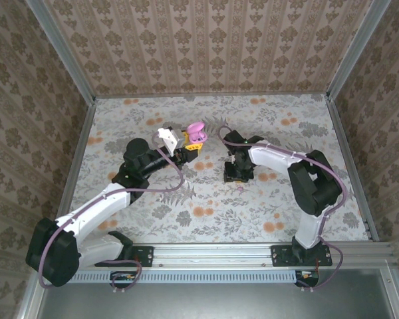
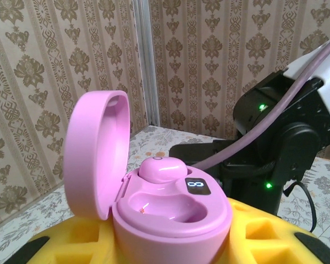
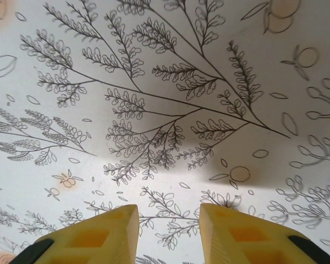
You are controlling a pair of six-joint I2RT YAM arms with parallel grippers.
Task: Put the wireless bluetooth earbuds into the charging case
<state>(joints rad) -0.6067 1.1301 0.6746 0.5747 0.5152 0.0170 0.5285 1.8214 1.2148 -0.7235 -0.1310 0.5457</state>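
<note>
Clamped between the yellow fingers of the left gripper (image 2: 170, 239): a pink rounded plastic charging case (image 2: 179, 214), held above the far half of the floral-patterned worktop (image 1: 266, 219), near mid-width. Lid (image 2: 93, 154) hinged open, standing upright. Seated in the rear well: one small pink earbud (image 2: 159, 169); front well vacant. Right gripper (image 3: 169, 220) spread, pointed down at the worktop, apart from the case on its right.
</note>
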